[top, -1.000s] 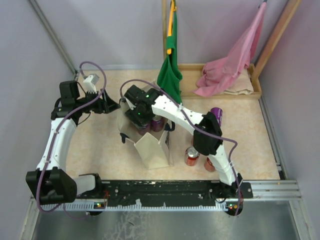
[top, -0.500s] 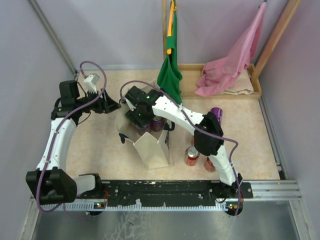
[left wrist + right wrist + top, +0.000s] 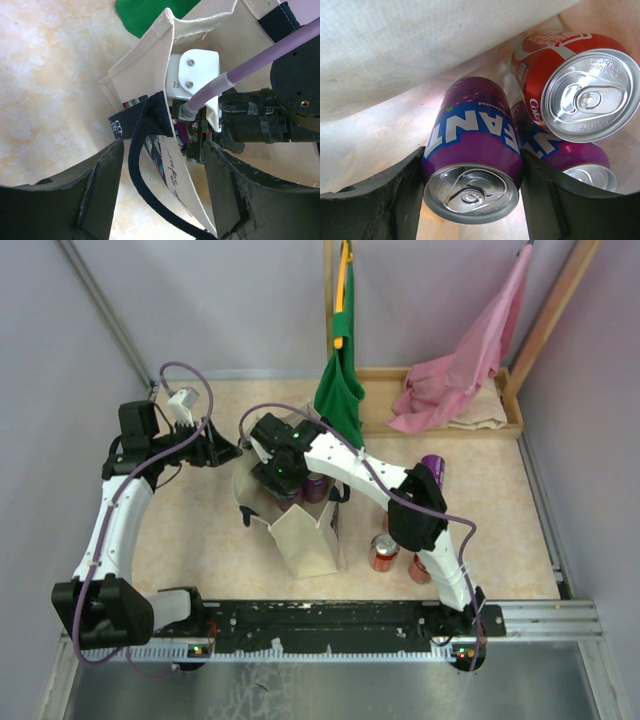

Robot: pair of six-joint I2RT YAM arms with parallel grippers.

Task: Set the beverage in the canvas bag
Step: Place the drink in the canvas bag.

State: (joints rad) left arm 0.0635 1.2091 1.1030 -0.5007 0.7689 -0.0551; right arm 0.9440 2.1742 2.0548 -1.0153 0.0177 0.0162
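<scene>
The cream canvas bag (image 3: 305, 535) stands open in the middle of the table, with navy handles. My right gripper (image 3: 285, 475) is down in its mouth. In the right wrist view it (image 3: 472, 157) is shut on a purple Fanta can (image 3: 475, 135), its fingers pressed against the can's sides. A red Coke can (image 3: 570, 85) and a second purple can (image 3: 575, 155) lie beside it inside the bag. My left gripper (image 3: 225, 452) is at the bag's left rim. In the left wrist view it (image 3: 162, 150) is open, with the navy handle (image 3: 150, 120) and bag wall (image 3: 140, 65) between its fingers.
Two red cans (image 3: 383, 553) (image 3: 420, 568) and a purple can (image 3: 433, 470) stand on the table right of the bag. A green cloth bag (image 3: 338, 390) hangs behind it. A pink cloth bag (image 3: 455, 375) drapes over a wooden tray (image 3: 505, 425) at the back right.
My right gripper has shifted very slightly inside the bag with the can. The left arm and the bag have not visibly moved.
</scene>
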